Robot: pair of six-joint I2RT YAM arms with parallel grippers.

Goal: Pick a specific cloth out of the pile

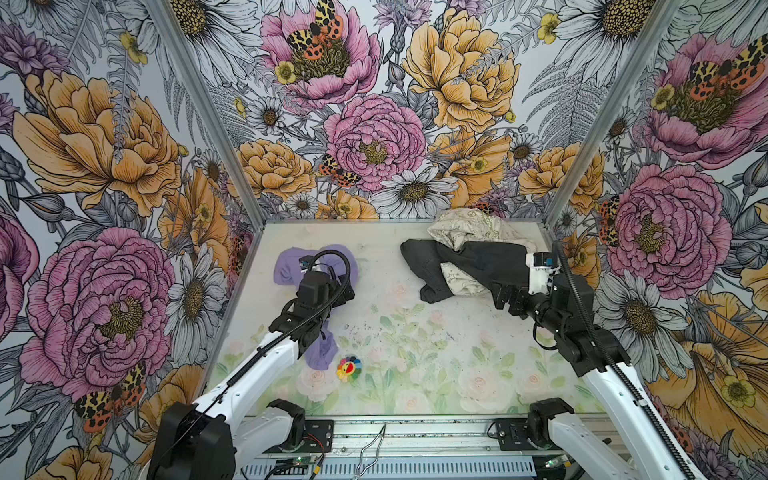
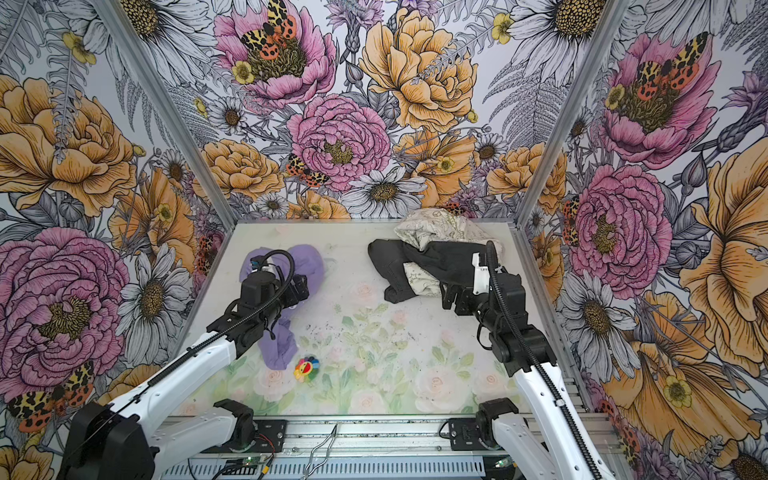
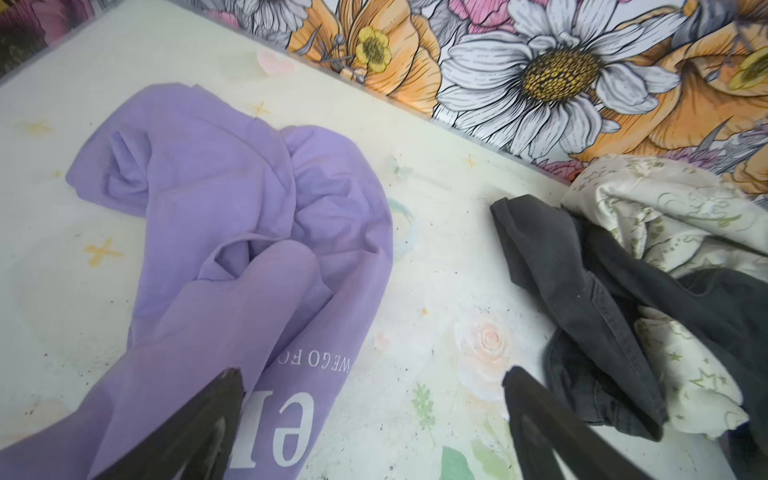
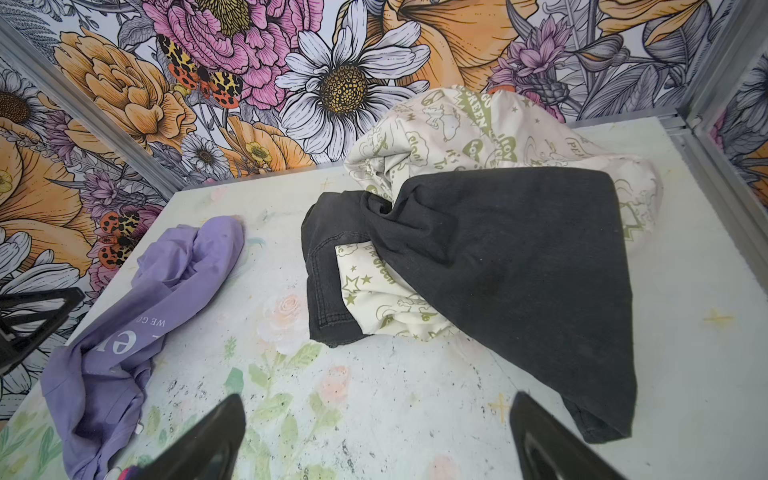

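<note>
The lavender cloth (image 1: 291,266) (image 2: 309,259) lies crumpled on the left half of the table, apart from the pile, and white lettering shows on it (image 3: 232,216) (image 4: 124,332). My left gripper (image 1: 347,289) (image 2: 301,286) (image 3: 374,374) hovers over its right edge, open and holding nothing. The pile sits at the back right: a black garment (image 1: 478,266) (image 2: 440,257) (image 3: 582,291) (image 4: 519,270) draped over a cream printed cloth (image 1: 469,228) (image 3: 665,216) (image 4: 478,124). My right gripper (image 1: 505,297) (image 2: 451,297) (image 4: 378,398) is open just in front of the black garment.
A small rainbow flower toy (image 1: 348,368) (image 2: 306,366) lies near the lavender cloth's front end. Floral walls with metal corner posts (image 1: 552,232) close in the table (image 1: 415,332) on three sides. A metal rail (image 1: 415,432) runs along the front.
</note>
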